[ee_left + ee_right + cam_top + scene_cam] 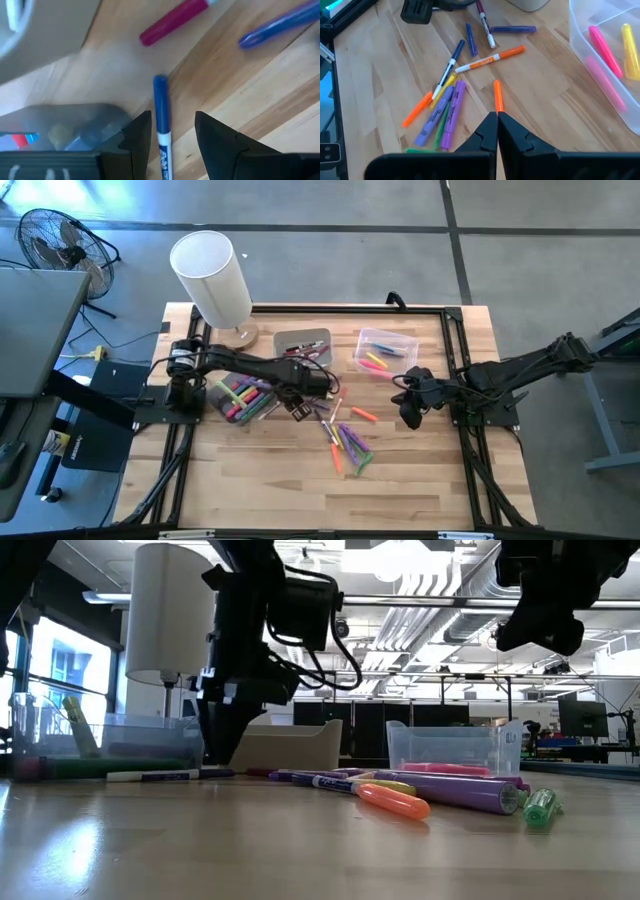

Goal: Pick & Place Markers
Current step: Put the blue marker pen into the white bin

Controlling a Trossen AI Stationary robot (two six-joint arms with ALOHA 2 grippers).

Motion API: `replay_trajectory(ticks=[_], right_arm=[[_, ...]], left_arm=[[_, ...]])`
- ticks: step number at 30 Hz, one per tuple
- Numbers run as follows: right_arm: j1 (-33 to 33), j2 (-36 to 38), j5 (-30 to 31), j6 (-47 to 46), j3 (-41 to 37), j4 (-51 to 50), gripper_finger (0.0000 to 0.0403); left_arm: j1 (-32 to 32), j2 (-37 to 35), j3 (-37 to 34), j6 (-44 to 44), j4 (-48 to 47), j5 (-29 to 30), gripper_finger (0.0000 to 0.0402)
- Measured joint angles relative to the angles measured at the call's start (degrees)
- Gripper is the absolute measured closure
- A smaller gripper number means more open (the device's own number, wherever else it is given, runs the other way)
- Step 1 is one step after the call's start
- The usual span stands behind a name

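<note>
Several loose markers (345, 440) lie flat on the wooden table, between the arms and toward its near edge; the right wrist view shows the same scatter of markers (445, 110). My left gripper (300, 408) is low at the table, open. Its fingers stand on either side of a blue marker with a white barrel (160, 100), which lies on the wood along the gap; I see no touch. My right gripper (410, 415) hangs raised above the table (540, 610), shut and empty (497, 122). An orange marker (497, 96) lies just beyond its fingertips.
A clear bin with markers (240, 395) sits close beside my left gripper. A grey bin (300, 342) and a clear bin with pink and yellow markers (385, 350) stand toward the far edge. A white cylinder (210, 275) stands at the far left corner.
</note>
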State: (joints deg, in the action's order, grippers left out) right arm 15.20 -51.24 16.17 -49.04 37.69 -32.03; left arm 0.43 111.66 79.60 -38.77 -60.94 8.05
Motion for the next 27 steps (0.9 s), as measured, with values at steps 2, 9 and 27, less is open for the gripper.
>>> replay_trajectory(ticks=[2,9,27], right_arm=[[0.0,0.0,0.0,0.0,0.0,0.1,0.0401],[0.0,0.0,0.3,0.0,0.0,0.2,0.0401],[-0.1,0.0,2.3,-0.5,0.0,0.3,0.0402]], left_arm=[[0.0,0.0,-0.9,0.9,1.2,0.0,0.0254],[0.0,-0.1,-2.5,1.8,3.3,0.3,0.0254],[0.0,0.0,-1.2,10.0,2.7,5.5,0.0254]])
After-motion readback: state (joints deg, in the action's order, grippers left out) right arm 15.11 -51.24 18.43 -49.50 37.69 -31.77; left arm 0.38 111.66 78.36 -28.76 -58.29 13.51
